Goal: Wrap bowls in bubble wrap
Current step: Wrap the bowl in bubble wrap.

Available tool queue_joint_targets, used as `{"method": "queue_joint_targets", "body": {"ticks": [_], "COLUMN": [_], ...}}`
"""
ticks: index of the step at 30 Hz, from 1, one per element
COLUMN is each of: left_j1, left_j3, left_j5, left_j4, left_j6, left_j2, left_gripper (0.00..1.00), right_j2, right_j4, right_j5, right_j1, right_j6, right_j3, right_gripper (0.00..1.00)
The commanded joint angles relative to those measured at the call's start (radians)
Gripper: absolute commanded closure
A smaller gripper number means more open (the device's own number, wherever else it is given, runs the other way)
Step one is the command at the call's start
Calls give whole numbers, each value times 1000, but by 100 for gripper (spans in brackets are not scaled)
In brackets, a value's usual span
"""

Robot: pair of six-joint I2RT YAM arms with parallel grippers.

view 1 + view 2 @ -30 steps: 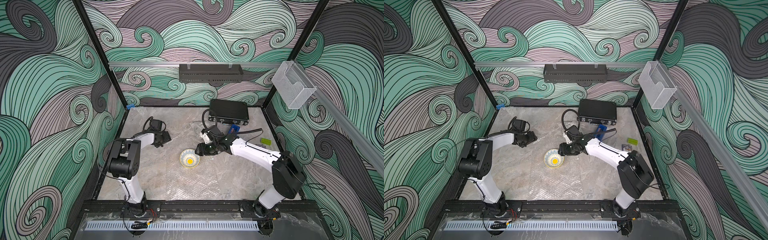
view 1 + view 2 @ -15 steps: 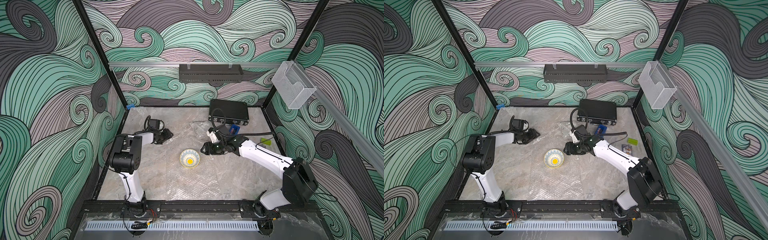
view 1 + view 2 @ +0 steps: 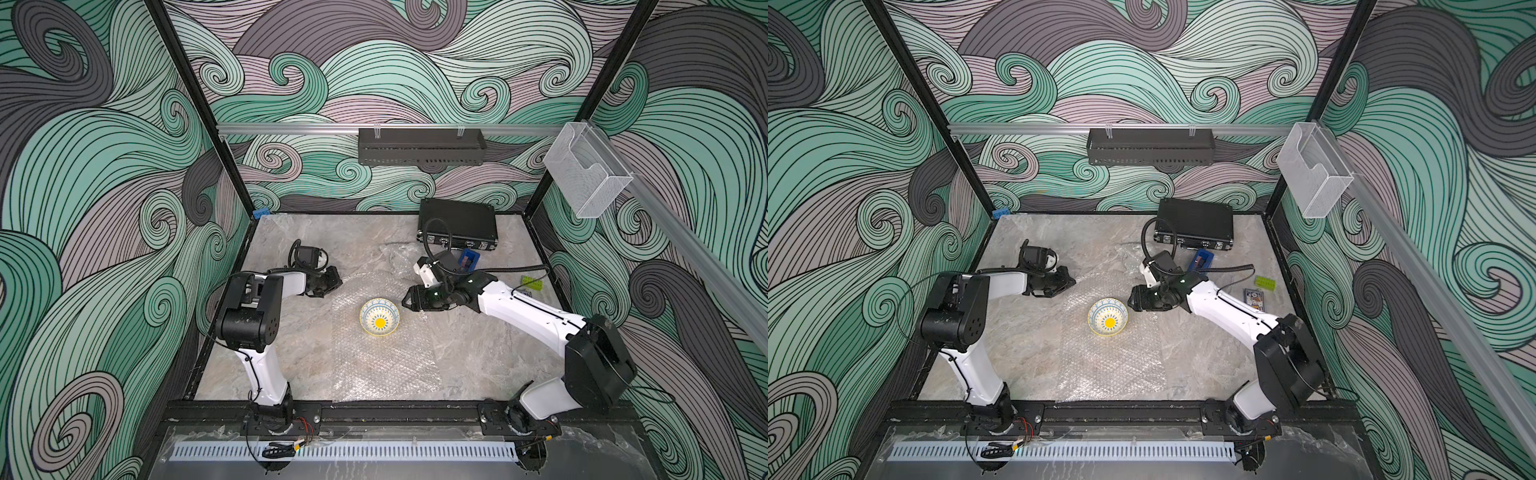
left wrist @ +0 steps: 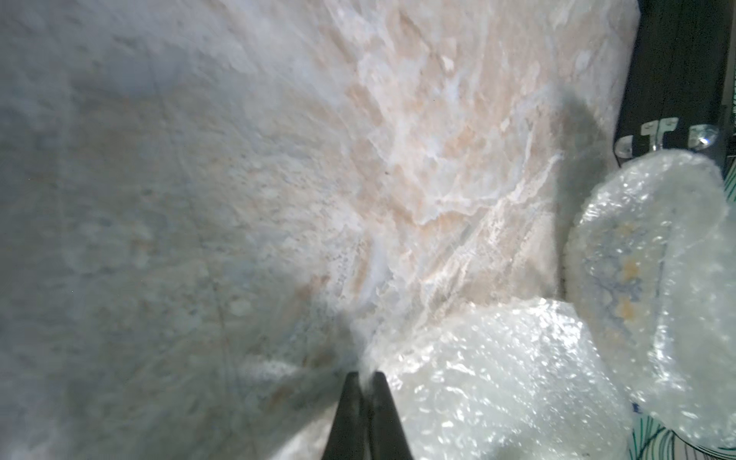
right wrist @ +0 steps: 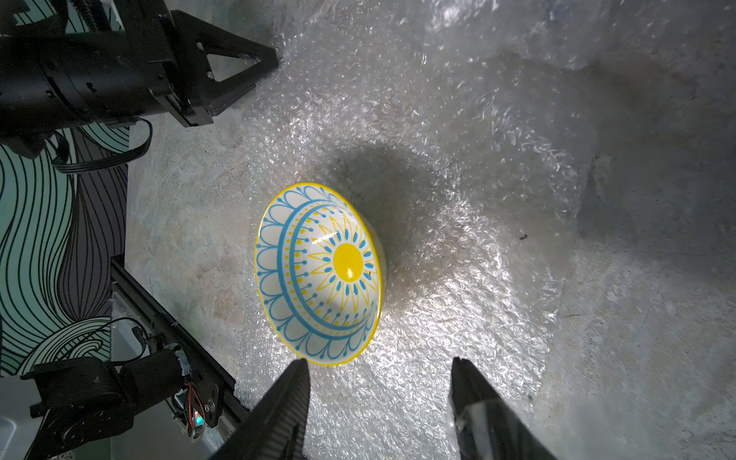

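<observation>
One wide bubble wrap (image 3: 382,365) sheet lies flat mid-frame on the counter (image 3: 274,345) in both top views. It looks light, limp and crinkly, so take it by an edge or corner. Bowl (image 3: 379,317) sits upright on the sheet's upper part, unwrapped. It's glazed ceramic, likely slick and breakable, best held at the rim. Right gripper (image 5: 378,362) is spread and empty, just right of the bowl. Left gripper (image 4: 361,376) is pressed together, seemingly pinching the sheet's upper-left corner.

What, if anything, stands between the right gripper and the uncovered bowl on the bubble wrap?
Nothing visible does. The right gripper, jaws open, is close beside the bowl, and only the flat bubble wrap under the bowl lies in the gap between them.
</observation>
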Motion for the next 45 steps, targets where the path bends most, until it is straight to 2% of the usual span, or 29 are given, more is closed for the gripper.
{"method": "queue_joint_targets", "body": {"ticks": [1, 8, 12, 18, 23, 28, 32, 36, 41, 45], "left_j1": [-5, -51, -125, -284, -319, -361, -413, -470, -500, -509], "left_j3": [-19, -141, -216, -288, -322, -345, -372, -341, -327, -302], "left_j5": [16, 95, 150, 103, 94, 138, 128, 105, 99, 107], "left_j4": [55, 116, 127, 69, 36, 46, 99, 67, 61, 24], "left_j6": [-3, -50, -84, -58, -59, -70, -92, -64, -54, -30], "left_j2": [-83, -243, -333, -466, -559, -537, -516, -478, -442, -428], "left_gripper": [100, 100, 100, 100, 100, 100, 100, 100, 100, 100], "right_j2": [-12, -12, -16, -8, -4, -15, -26, -15, 49, 103], "right_j4": [10, 21, 26, 33, 40, 42, 61, 115, 185, 198], "right_j5": [-10, -13, -17, -30, -40, -49, -83, -139, -244, -244], "right_j1": [-8, -22, -28, -32, -33, -33, -33, -32, -3, 50], "right_j6": [-11, -12, -10, -9, 0, 6, 21, 62, 119, 123], "right_j3": [-23, -37, -38, -37, -37, -30, -19, -4, 31, 79], "right_gripper": [39, 39, 39, 40, 40, 40, 44, 51, 63, 69]}}
